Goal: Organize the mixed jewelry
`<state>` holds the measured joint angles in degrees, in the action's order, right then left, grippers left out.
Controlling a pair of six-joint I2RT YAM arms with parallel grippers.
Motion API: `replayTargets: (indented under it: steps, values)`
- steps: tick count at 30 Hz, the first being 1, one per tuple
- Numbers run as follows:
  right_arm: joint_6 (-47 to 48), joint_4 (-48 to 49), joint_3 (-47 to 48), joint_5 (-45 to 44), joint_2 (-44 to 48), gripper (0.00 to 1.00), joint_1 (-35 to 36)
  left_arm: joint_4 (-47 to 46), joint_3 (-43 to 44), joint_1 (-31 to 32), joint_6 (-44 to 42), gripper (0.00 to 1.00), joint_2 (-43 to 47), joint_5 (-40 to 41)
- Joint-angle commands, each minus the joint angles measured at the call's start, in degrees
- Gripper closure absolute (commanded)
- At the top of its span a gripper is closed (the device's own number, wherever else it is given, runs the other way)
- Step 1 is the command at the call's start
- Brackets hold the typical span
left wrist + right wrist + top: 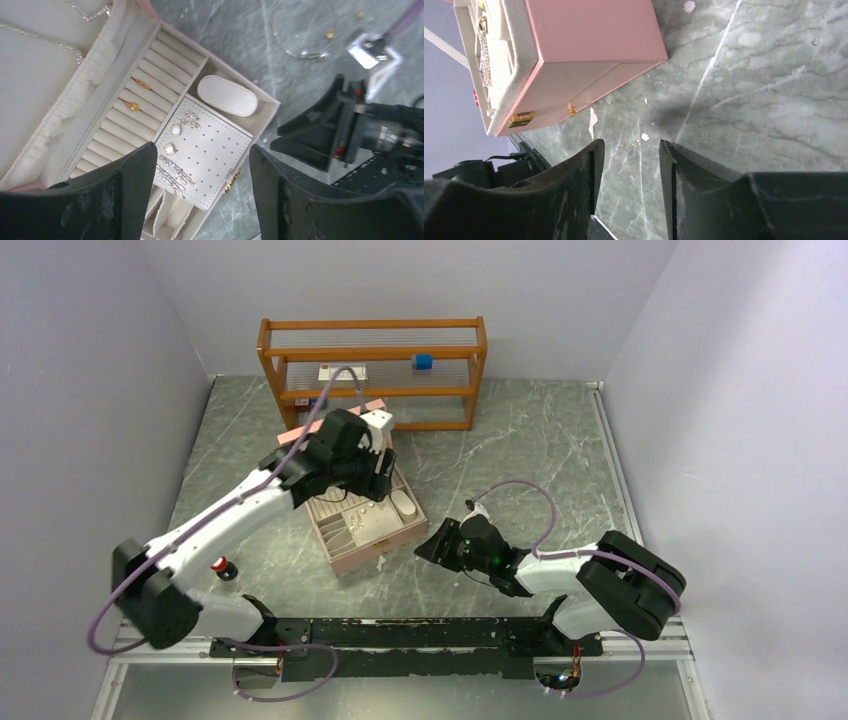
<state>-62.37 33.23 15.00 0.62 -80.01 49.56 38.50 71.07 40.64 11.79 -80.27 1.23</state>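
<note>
The mixed jewelry lies in an open pink jewelry box (352,558). In the left wrist view, gold rings (132,105) sit in the ring rolls. Pearl earrings (175,130) and glittering silver strips (174,172) sit on the dotted panel, and chains (75,50) lie in the lid. A thin hoop with gold beads (304,51) rests on the table beyond the box. My left gripper (202,152) hangs open over the panel, holding nothing. My right gripper (628,146) is open and empty low over the marble, right of the box (574,50). A tiny gold piece (571,109) lies by the box's front.
A wooden shelf rack (372,370) with a blue cube (422,361) stands at the back. A red-capped black cylinder (222,567) stands by the left arm's base. A white oblong cushion (227,95) fills one compartment. Grey walls close in both sides.
</note>
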Motion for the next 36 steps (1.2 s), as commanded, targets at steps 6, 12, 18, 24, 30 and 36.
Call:
replayTargets:
  steps: [6, 12, 18, 24, 30, 36]
  values:
    - [8.3, -40.0, 15.6, -11.9, 12.6, 0.53, 0.1, -11.9, -11.1, 0.3, 5.1, 0.09, 22.0, -2.5]
    - [8.6, -64.3, 25.7, -28.4, 20.5, 0.39, -1.4, -11.0, -15.4, 0.3, 8.9, 0.05, 30.3, -3.6]
    - [10.2, -74.9, 30.6, -31.2, 24.5, 0.23, -6.6, -14.8, -21.2, 0.3, 13.2, 0.06, 37.0, -8.2]
    - [15.3, -75.0, 32.8, -25.3, 21.8, 0.14, -15.5, -21.3, -25.5, 0.3, 17.4, 0.09, 38.3, -13.0]
    - [19.8, -73.6, 34.0, -23.5, 18.2, 0.16, -19.3, -28.7, -28.8, 0.3, 20.0, 0.03, 35.7, -14.1]
    - [22.6, -72.8, 34.4, -21.1, 12.4, 0.2, -20.9, -37.6, -31.6, 0.3, 20.7, 0.03, 31.9, -12.0]
